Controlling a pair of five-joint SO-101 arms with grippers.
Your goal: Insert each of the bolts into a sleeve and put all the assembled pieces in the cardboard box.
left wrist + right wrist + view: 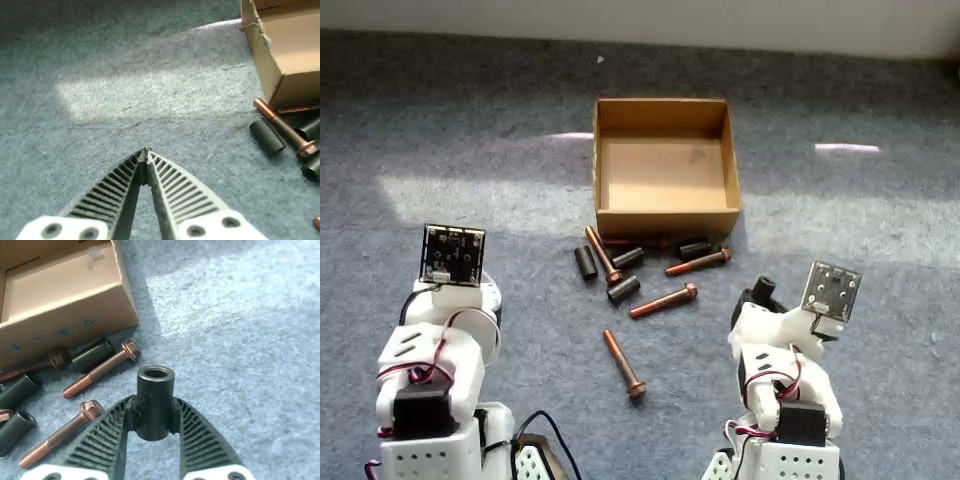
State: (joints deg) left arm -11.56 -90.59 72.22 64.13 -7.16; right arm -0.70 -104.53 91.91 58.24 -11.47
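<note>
Sleeves here are looking like short, stiff black tubes, probably light and a little slick, so pinching one across its middle with the bore left free seems right. The right gripper [153, 406] is doing just that, jaws closed around one black sleeve [155, 382] standing upright, open end up. In the high view it is sitting right of centre, just lower right of the loose copper bolts [663, 301] and spare sleeves [623, 290] scattered below the cardboard box [665, 222]. The bolts are looking rigid and heavier, best taken by the shank. The left gripper [146, 156] is hanging at lower left over carpet [125, 75], pinched closed on nothing.
</note>
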